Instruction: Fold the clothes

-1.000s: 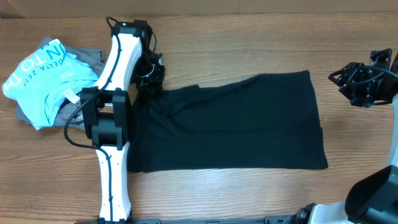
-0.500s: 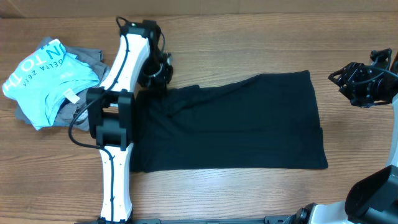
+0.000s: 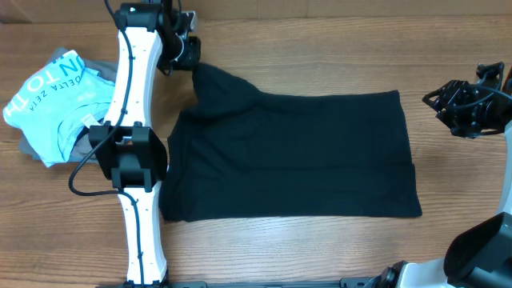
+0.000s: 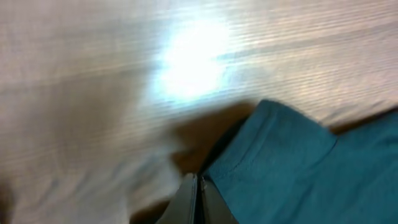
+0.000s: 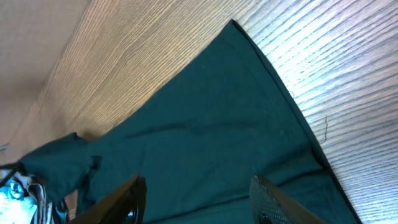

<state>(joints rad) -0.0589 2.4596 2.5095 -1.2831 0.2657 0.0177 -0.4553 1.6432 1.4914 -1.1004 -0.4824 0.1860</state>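
Pinching: my left gripper [image 3: 186,53] has its jaws shut on the far left corner of the black T-shirt [image 3: 304,152], which rises to them in a peak.
Shirt: flat on the table [image 3: 320,40], long axis left to right, running rightward from those jaws.
Right gripper [image 3: 452,108]: jaws partly apart, empty, just beyond the far right corner.
Nearer arm: left, I judge.
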